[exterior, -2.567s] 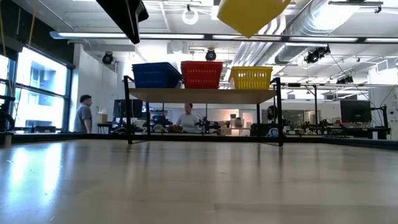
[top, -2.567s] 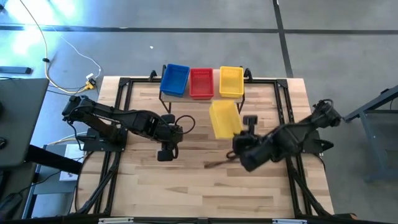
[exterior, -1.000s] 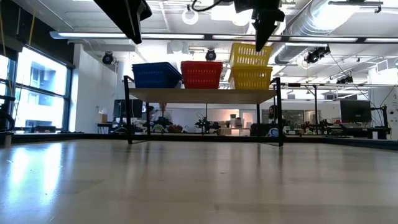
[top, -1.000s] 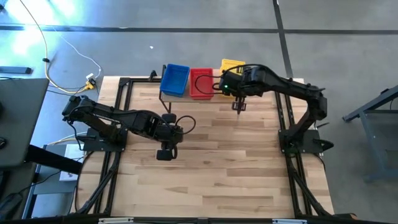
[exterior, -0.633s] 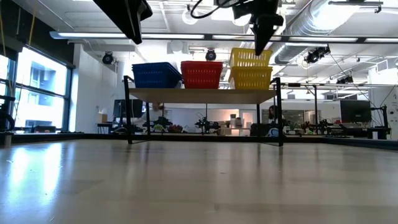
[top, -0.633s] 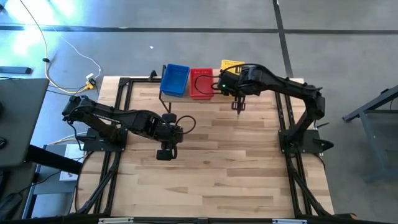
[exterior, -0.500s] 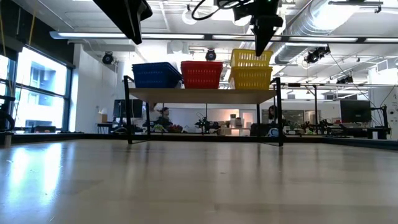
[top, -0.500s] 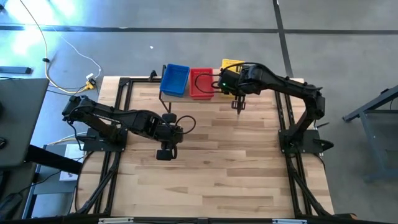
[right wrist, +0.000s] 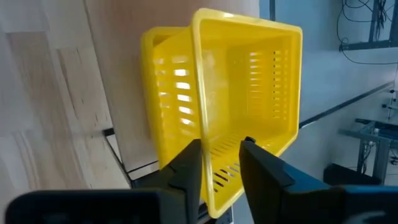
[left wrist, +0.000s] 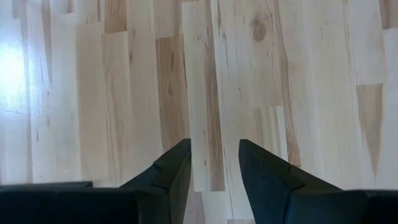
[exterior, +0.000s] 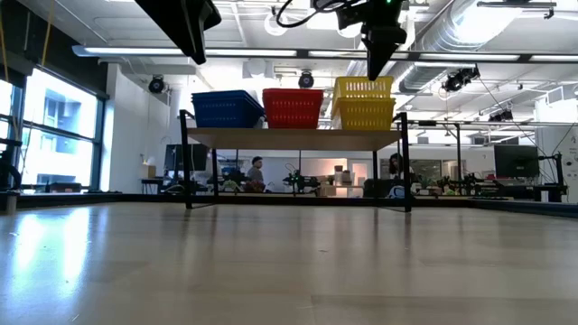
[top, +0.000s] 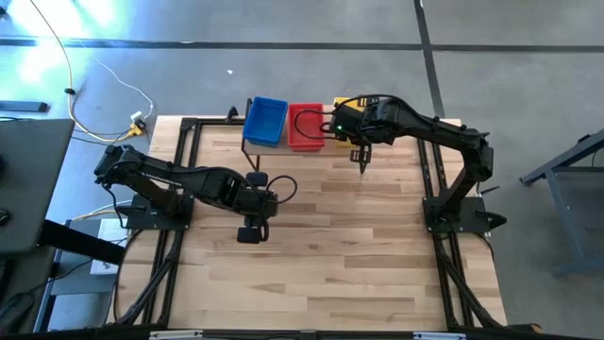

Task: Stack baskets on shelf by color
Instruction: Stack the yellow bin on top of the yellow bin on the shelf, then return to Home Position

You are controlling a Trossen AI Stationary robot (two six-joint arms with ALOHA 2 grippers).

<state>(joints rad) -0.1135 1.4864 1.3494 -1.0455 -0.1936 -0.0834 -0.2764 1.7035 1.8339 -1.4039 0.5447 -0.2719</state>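
Observation:
On the shelf at the table's far edge stand blue baskets, red baskets and two yellow ones. The upper yellow basket sits tilted on the lower yellow basket. My right gripper hangs open over the yellow pair, pointing down at a slant. One fingertip is outside the upper basket's rim on the table side, the other is over its inside. My left gripper waits open above the bare tabletop, left of middle. My right gripper has its fingers on either side of the upper yellow basket's rim, near a corner. I cannot tell whether either finger touches the rim. The basket rests tilted on the lower one, not hanging from the fingers.
A black metal frame runs round the tabletop, and the shelf stands on thin black legs. Wide bare wood lies in front of the shelf. A person shows in the room beyond the table.
The upper yellow basket stood tilted, one end raised, above the lower one. It has since dropped a little but not settled level inside it. My right gripper stays just above it.

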